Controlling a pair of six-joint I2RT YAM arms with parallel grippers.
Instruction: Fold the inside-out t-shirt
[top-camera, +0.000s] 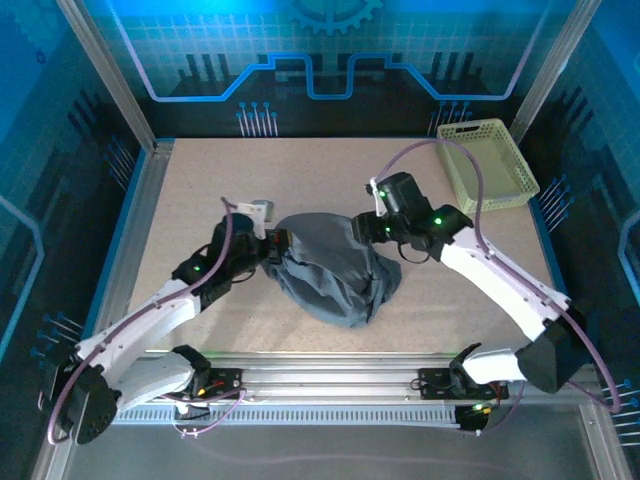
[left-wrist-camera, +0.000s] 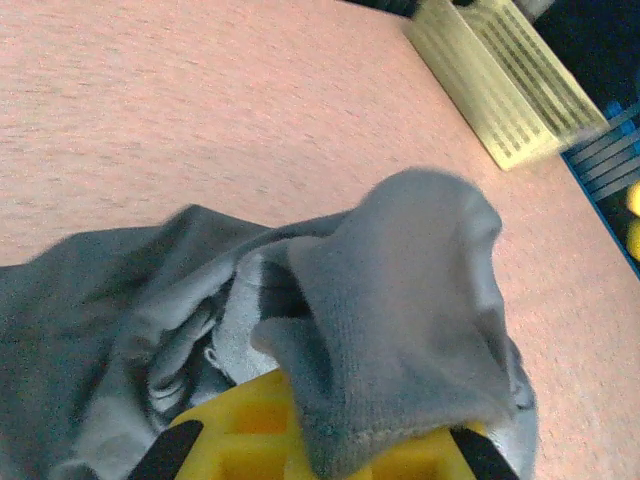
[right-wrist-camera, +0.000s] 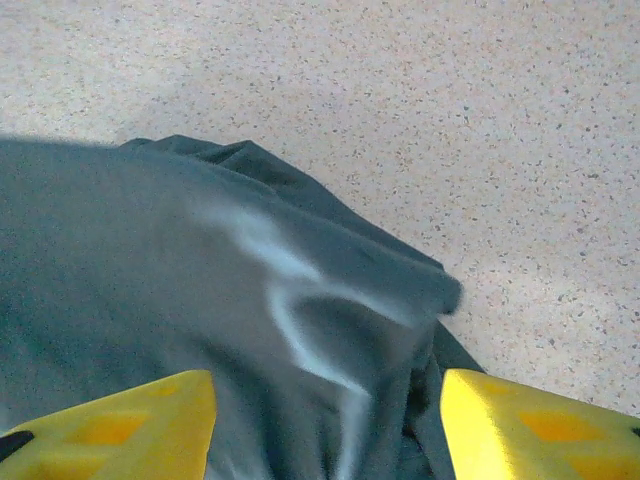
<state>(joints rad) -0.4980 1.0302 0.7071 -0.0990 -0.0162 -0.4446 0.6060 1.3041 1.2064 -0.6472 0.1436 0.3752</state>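
The inside-out t-shirt lies bunched in a dark slate-grey heap at the middle of the table. My left gripper is at the heap's left edge and is shut on a fold of the cloth. In the left wrist view that fold rises over the yellow fingers and hides the gap at the left gripper. My right gripper is at the heap's upper right edge. In the right wrist view the right gripper is open, its yellow fingers wide apart, the t-shirt loose below them.
A pale yellow-green plastic basket stands at the far right corner of the table, also visible as the basket in the left wrist view. A metal rail runs along the near edge. Frame posts bound the table's sides.
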